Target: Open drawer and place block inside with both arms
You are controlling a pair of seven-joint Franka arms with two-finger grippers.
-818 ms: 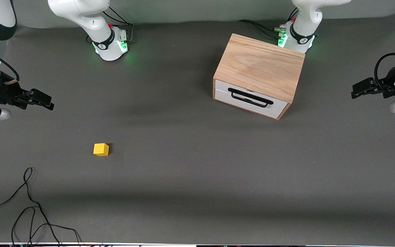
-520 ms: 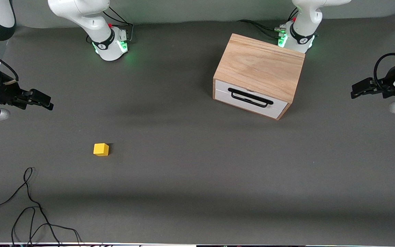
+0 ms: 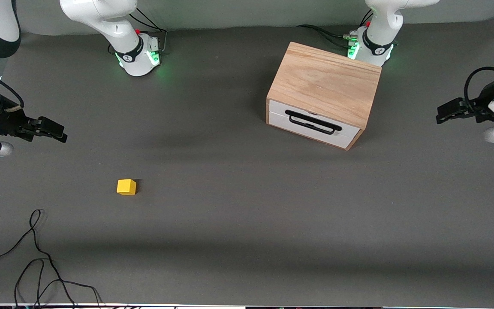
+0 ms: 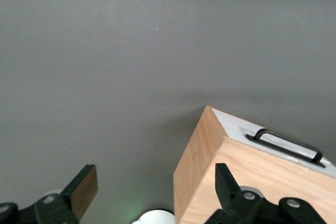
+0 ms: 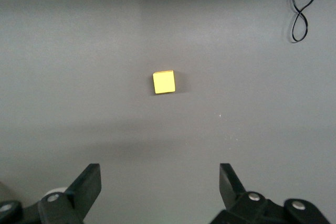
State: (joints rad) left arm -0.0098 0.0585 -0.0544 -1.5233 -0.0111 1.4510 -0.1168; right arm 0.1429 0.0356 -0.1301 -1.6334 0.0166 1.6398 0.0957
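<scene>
Front view: both arms hang high at the table's ends as I start on the drawer, which sits fully shut in its oak cabinet near the left arm's base, black handle facing the camera. The left gripper hangs over the left arm's end of the table, jaws spread wide and empty; in the left wrist view the cabinet's corner shows between and ahead of its fingers, with the handle off toward one finger, not centred. The right gripper hovers over the right arm's end, jaws likewise parted and holding nothing; in the right wrist view the block lies well ahead of the open fingers, close to the midline of the gap, alone on the grey mat. To do this step well, I judge I should swing the left jaws round to straddle the handle bar squarely before closing, then pull straight along the drawer's run so the light cabinet does not slide. The block can wait until the drawer stands open.
</scene>
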